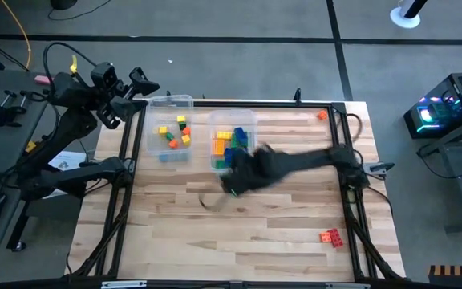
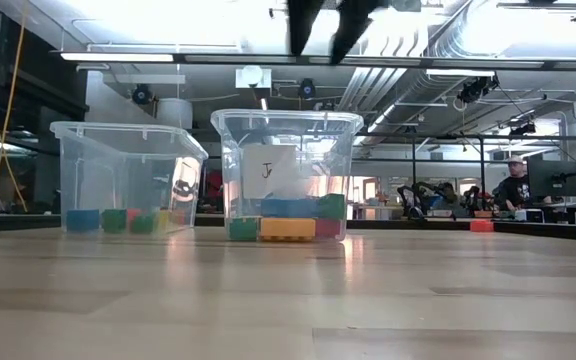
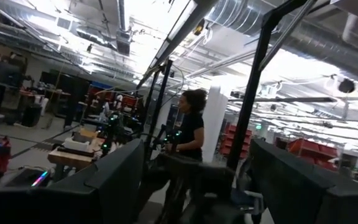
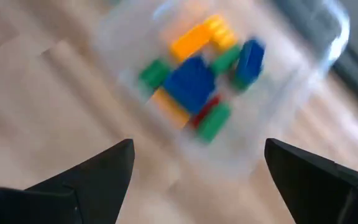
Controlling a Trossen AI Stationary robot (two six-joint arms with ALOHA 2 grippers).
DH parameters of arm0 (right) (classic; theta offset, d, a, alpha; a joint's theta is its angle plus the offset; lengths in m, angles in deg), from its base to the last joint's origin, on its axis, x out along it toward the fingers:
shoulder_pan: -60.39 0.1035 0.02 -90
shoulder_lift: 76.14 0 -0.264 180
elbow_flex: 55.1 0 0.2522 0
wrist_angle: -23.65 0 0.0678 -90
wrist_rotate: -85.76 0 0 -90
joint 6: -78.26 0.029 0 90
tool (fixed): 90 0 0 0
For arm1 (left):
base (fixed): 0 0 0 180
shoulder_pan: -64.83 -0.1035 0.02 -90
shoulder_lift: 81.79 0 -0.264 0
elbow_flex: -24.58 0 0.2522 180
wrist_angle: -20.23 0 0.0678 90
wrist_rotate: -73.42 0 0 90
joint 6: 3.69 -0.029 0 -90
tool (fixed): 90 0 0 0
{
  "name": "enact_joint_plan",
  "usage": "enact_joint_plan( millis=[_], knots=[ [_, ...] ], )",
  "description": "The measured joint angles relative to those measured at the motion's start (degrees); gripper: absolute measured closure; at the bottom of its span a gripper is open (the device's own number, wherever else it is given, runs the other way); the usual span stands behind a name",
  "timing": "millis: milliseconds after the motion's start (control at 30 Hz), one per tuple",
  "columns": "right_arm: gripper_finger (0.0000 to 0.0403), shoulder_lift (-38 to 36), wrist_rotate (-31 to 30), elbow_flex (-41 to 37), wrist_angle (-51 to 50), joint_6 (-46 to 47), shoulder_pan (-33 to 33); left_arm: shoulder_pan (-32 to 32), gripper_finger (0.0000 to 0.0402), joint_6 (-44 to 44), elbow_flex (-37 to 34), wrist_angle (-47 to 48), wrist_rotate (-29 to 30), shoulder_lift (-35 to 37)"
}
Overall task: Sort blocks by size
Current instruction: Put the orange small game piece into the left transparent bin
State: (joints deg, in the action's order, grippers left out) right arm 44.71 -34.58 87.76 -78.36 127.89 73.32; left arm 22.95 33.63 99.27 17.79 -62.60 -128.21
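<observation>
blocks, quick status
Right gripper open, empty, above right bin. Left gripper open, parked off table's corner. Red blocks unsorted near front edge. Nothing in the way.

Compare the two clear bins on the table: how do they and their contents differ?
The left bin holds a loose scatter of short cube blocks in yellow, orange and green; the right bin holds a tighter pile of longer blocks with plenty of blue. The open right gripper hangs beside the right bin's near end; nothing hangs near the left bin, since the left gripper waits off the table's far left corner. Both are clear plastic tubs, lidless.
</observation>
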Motion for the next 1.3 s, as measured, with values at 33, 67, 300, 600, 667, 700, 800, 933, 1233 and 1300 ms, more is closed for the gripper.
enact_joint_plan(
  millis=[33,67,300,600,667,700,800,933,1233,1300],
  knots=[
    [0.0046,-1.54,0.61,-1.83,-0.68,4.33,2.10,0.09,0.0122,-0.02,0.00,-0.05,-0.12,-0.19],
    [0.0046,-3.05,1.46,-3.87,-1.62,10.66,4.23,0.10,0.0122,0.02,0.00,-0.19,-0.17,-0.55],
    [0.0046,-15.74,30.25,-33.43,1.87,51.42,19.36,0.27,0.0122,0.57,0.00,-0.27,-1.89,-2.03],
    [0.0046,-18.45,50.98,-51.32,22.28,81.61,31.76,0.27,0.0122,0.07,0.00,-0.31,-2.45,-3.25],
    [0.0046,-18.45,51.30,-53.26,21.17,83.49,32.17,0.27,0.0122,0.00,0.00,-0.39,-2.45,-3.44],
    [0.0046,-18.45,51.38,-54.08,20.57,83.47,32.10,0.27,0.0122,0.00,0.00,-0.39,-2.46,-3.52],
    [0.0046,-18.45,50.28,-57.01,20.36,82.68,31.11,0.27,0.0122,0.09,0.00,-0.38,-2.45,-3.89],
    [0.0046,-18.45,47.16,-61.01,24.61,77.40,29.93,0.27,0.0122,0.55,0.00,-0.39,-2.43,-3.89],
    [0.0046,-18.45,47.81,-68.49,36.42,78.63,29.96,0.27,0.0122,1.47,0.00,-0.35,-2.34,-3.91],
    [0.0046,-18.48,47.55,-68.52,36.46,78.74,29.96,0.27,0.0122,1.47,0.00,-0.33,-2.23,-3.91]
  ],
)
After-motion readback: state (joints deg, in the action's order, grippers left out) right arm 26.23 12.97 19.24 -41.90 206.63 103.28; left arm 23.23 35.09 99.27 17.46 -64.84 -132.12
